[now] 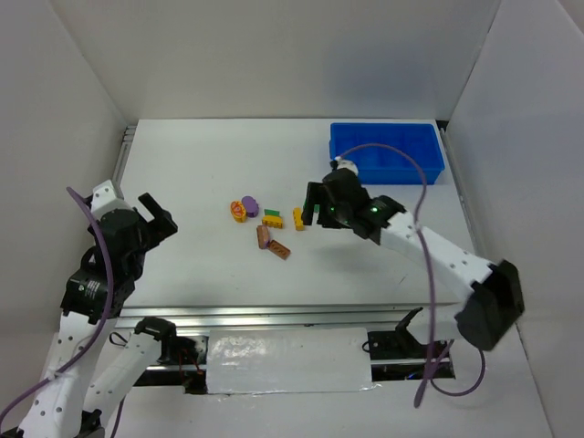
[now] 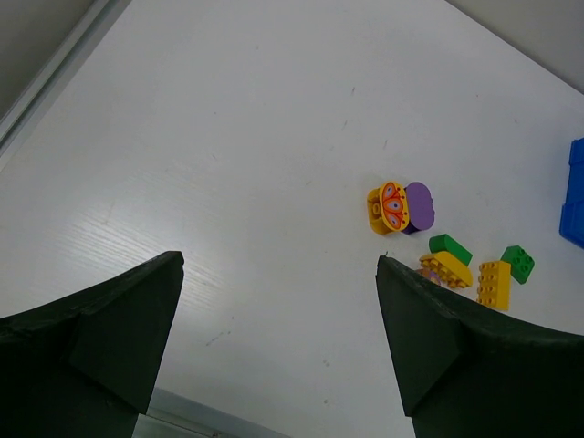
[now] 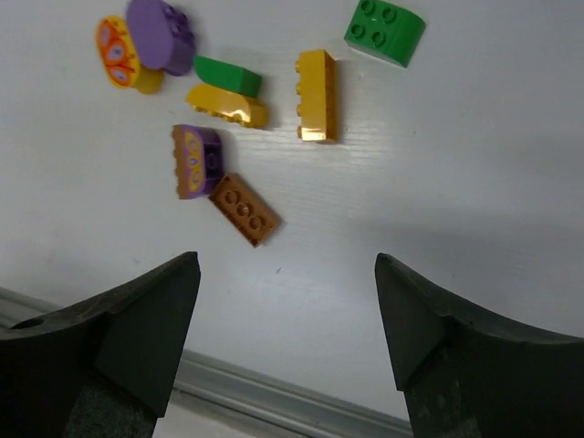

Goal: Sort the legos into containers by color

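The legos lie in a loose cluster mid-table: a round purple brick (image 1: 249, 204) against a yellow-orange butterfly brick (image 1: 238, 212), a green piece on a yellow one (image 1: 272, 218), a yellow brick (image 1: 298, 218) and two brown-orange bricks (image 1: 264, 236) (image 1: 279, 249). The right wrist view shows the green square (image 3: 385, 31), yellow brick (image 3: 316, 95), purple round brick (image 3: 160, 35) and brown brick (image 3: 243, 209). My right gripper (image 1: 318, 213) (image 3: 287, 265) hangs open and empty above the cluster's right edge. My left gripper (image 1: 161, 217) (image 2: 278, 260) is open and empty, well left of the bricks. The blue tray (image 1: 388, 151) sits at the back right.
White walls enclose the table on three sides. A metal rail (image 3: 274, 397) runs along the near edge, and another (image 1: 128, 146) along the left side. The tray's corner (image 2: 575, 196) shows at the right edge of the left wrist view.
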Controlling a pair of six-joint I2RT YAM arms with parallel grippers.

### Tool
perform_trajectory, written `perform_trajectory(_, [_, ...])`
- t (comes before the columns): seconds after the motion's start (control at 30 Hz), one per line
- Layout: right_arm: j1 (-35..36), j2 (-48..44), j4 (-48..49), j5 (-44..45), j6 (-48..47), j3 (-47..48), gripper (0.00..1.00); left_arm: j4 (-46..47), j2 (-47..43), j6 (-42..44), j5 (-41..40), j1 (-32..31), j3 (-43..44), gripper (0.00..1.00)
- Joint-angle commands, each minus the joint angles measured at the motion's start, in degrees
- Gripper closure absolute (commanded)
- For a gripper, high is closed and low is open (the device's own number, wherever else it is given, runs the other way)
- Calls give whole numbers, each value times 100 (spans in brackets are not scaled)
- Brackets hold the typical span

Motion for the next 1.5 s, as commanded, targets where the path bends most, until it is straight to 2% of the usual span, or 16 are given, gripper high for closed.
perform_trajectory(0.0, [50,904,503,185,-70,523,16,210,68,162,85,9,6,1])
perform_trajectory(0.03, [58,1220,408,202,-123,846,20,210,68,179,102,9,-3,0])
perform_trajectory(0.07, [59,1867,320,245,-167,1058,29,227,68,188,129,9,-3,0])
perform_trajectory(0.17, [76,2994,-102,509,-264,1762,38,271,25,232,216,1,-29,1])
perform_trajectory(0.27, [76,3498,-191,755,-317,1974,38,306,24,276,304,1,-47,0])
perform_trajectory(0.5, [59,4201,-173,422,-326,2176,38,368,68,337,471,-17,-47,1])
perform_trajectory(0.67, [41,4396,-6,193,-299,2062,43,350,16,346,463,-52,-55,0])
perform_trajectory(0.77, [41,4501,28,167,-317,2045,51,385,33,372,524,-70,-64,0])
perform_trajectory(0.87, [50,4484,38,263,-352,2036,65,394,24,390,551,-96,-73,0])
perform_trajectory(0.97, [58,4379,116,237,-448,2010,67,403,16,408,586,-105,-82,1])
perform_trajectory(1.07, [58,4212,195,150,-562,1983,77,403,16,408,586,-105,-82,0])
perform_trajectory(1.1, [50,4159,213,123,-598,1966,86,403,7,408,577,-105,-82,0])
perform_trajectory(1.17, [59,3949,257,70,-659,1931,96,403,7,408,586,-105,-82,0])
perform_trajectory(1.37, [-12,3168,82,114,-1011,2264,96,412,42,425,621,-105,-82,0])
perform_trajectory(1.47, [-353,2912,-76,272,-1239,2641,96,421,33,443,621,-105,-91,1])
